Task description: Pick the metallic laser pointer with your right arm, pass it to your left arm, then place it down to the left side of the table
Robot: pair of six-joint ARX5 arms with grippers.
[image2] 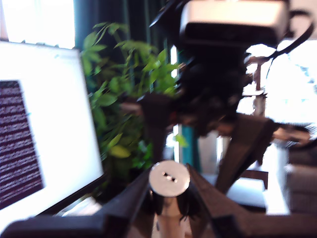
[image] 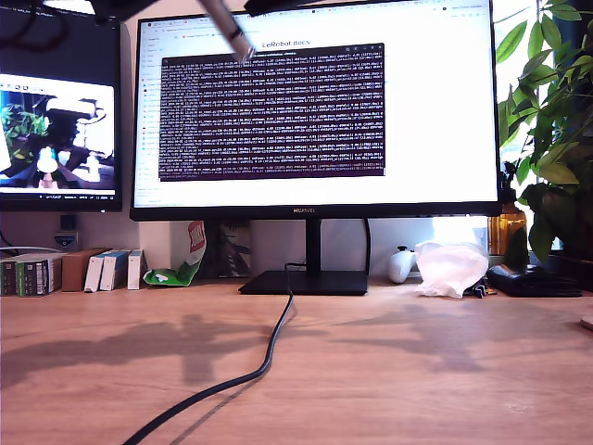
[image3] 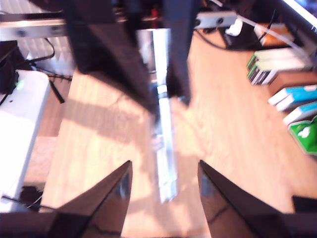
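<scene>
The metallic laser pointer [image2: 169, 179] shows its flat round end, with my first gripper [image2: 169, 173] shut on it. Facing it is the second arm [image2: 218, 94], topped by its white camera, its dark jaws spread. In the second wrist view the silver pointer [image3: 166, 148] sticks out from the first gripper's black jaws and reaches between the fingers of my open second gripper [image3: 164, 164], high over the wooden table [image3: 99, 134]. The exterior view shows only the slanted pointer [image: 233, 35] at the top edge, with dark arm parts beside it.
A large monitor [image: 315, 111] stands at the back of the table [image: 417, 371], with a black cable [image: 269, 357] running forward from its foot. Small boxes [image: 56, 272] sit at the exterior view's left. A plant [image: 551, 120] and a crumpled white bag [image: 451, 267] are at its right.
</scene>
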